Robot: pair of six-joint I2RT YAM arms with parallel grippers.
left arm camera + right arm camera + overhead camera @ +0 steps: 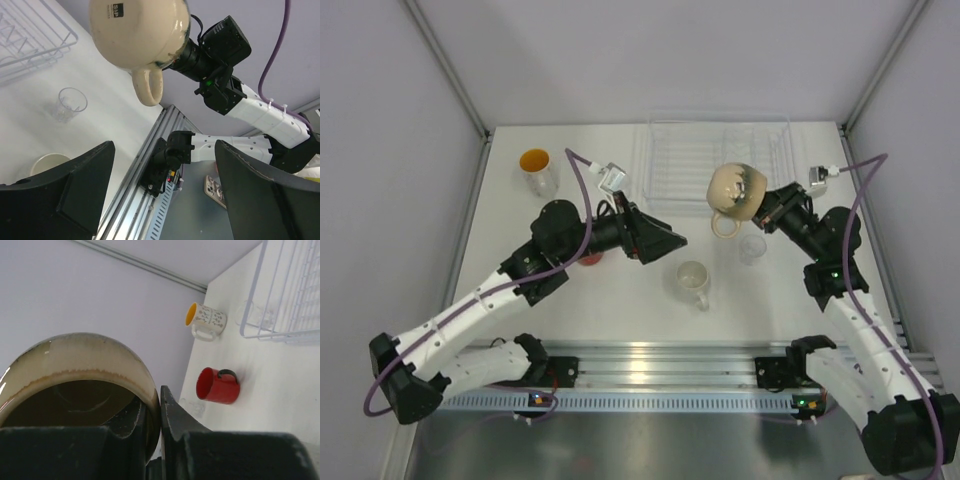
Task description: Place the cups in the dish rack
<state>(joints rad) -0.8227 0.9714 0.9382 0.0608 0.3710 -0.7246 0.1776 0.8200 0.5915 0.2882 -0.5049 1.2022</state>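
The tan mug (735, 187) is the one in play. Your right hand (157, 415) pinches its rim wall, one finger inside the bowl and one outside. It holds the mug clear of the tabletop (620, 310), tipped on its side with the handle pointing toward the table's front edge, right at the near edge of the dish rack (665, 165). From above, the mug overlaps the rack's near rim, but you cannot tell from these views whether it is truly over the slots or just in front of them. No mug stands in the rack, so treat this as the first mug going in, with nearly all the loading left. The white mug (693, 281) stands upright on the tabletop in front of the rack. A small clear glass (752, 248) sits just beside your right forearm, near the carried mug. The orange-lined cup (537, 171) waits at the far left, well apart from the rack. The red mug (216, 386) stands upright under your left arm, mostly hidden from above. The right wrist view shows another clear glass at the rack's corner, and whether it is inside or beside the rack is unclear. Your left hand (672, 240) is spread wide and holds nothing, hanging above the tabletop between the red mug and the white mug.
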